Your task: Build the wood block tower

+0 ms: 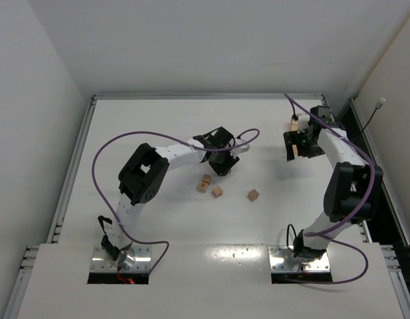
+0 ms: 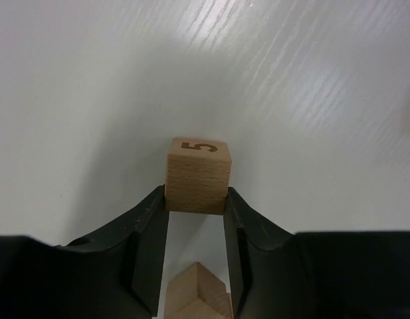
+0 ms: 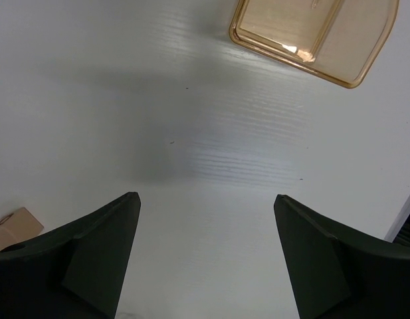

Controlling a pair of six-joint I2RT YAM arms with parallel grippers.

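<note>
one overhead, two close above table (image 1: 191, 229)

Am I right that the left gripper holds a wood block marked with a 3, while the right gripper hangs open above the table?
Not quite: the left wrist view shows the wood block in the left gripper is marked 5, not 3. The right gripper does hang open above the table.

Dark numeral "5", lying sideways, on the top face of the wood block (image 2: 198, 176). Overhead view: small dark marks on a second block (image 1: 205, 182), at 10 o'clock from the neighbouring cube (image 1: 217, 191); too small to read.
</note>
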